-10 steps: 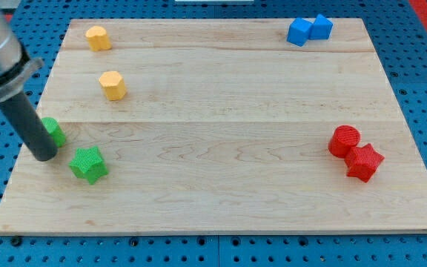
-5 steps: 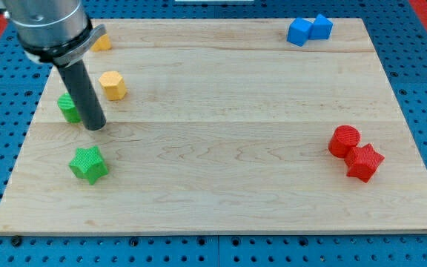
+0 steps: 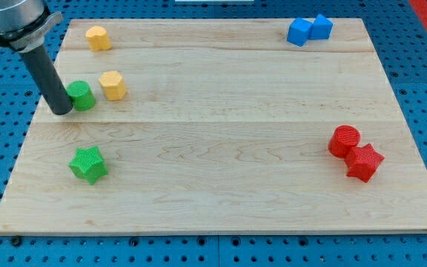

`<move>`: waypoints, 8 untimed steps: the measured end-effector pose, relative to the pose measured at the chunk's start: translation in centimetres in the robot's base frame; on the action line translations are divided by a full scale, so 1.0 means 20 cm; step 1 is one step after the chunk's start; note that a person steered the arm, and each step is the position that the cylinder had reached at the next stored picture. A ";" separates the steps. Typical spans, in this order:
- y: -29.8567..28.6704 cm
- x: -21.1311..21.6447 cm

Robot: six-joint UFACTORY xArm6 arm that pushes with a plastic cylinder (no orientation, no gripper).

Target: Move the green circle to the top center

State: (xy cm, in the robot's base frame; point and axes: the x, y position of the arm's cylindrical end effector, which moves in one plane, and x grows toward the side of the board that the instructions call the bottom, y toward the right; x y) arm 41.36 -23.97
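Observation:
The green circle is a short green cylinder near the board's left edge, just left of a yellow hexagonal block. My tip rests on the board right against the green circle's left side. The dark rod rises from it toward the view's top left. The top centre of the wooden board lies far to the right and up from the green circle.
A second yellow block sits at the top left. A green star lies lower left. Two blue blocks touch at the top right. A red cylinder and a red star-like block touch at the right.
The green circle has moved up and to the right, ending beside the yellow hexagon. My tip went from the circle's right side round to its left side.

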 end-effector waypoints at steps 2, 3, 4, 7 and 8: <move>0.19 -0.25; 0.31 -0.22; 0.36 -0.37; 0.49 -0.64; 0.73 -0.70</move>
